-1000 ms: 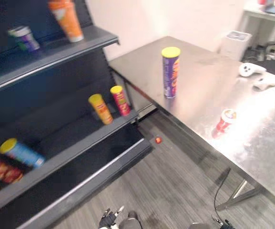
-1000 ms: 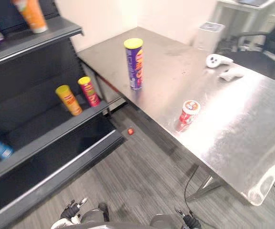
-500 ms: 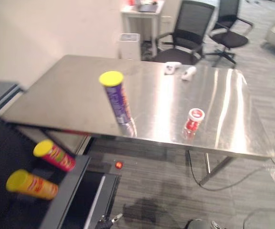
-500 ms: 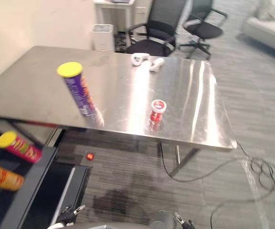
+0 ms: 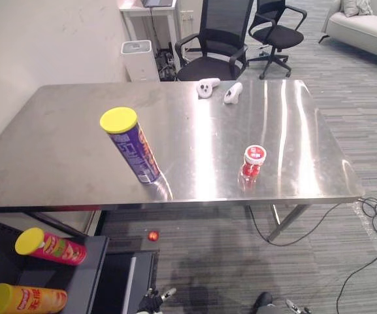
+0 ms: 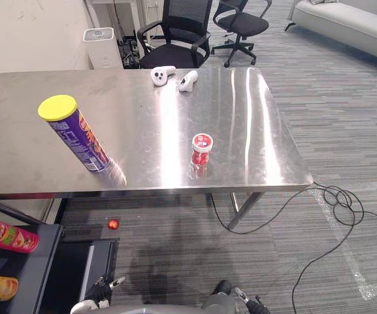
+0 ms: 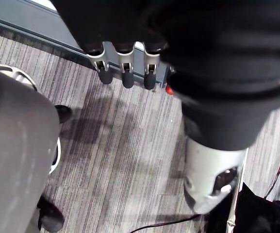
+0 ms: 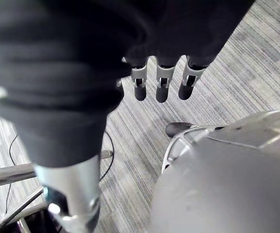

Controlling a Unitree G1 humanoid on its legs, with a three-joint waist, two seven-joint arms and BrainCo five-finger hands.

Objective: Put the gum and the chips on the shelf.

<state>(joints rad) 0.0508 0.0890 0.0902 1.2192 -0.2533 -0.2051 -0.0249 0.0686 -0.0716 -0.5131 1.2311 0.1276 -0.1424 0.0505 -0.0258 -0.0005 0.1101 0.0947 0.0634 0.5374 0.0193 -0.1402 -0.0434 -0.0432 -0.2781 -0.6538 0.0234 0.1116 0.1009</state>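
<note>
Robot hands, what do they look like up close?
The left hand and the right hand match: slim silver fingers in a row, each ending in a rounded dark tip. A black ribbed cover wraps the back of each hand and the wrist.

**Count: three chip cans, one gum tub**

There are three chip cans. One purple can (image 5: pixel 134 147) is on the single table (image 5: pixel 57 150), and a red can (image 5: pixel 49 246) and an orange can (image 5: pixel 23 300) are on the shelf (image 5: pixel 91 261). There is one gum tub (image 5: pixel 253 161). There are two white controllers (image 5: pixel 207 87) (image 5: pixel 233 92), two black chairs (image 5: pixel 217 39) (image 5: pixel 276 26), one white box (image 5: pixel 136 51), one red ball (image 5: pixel 153 235) and one sofa (image 5: pixel 364 26).
</note>
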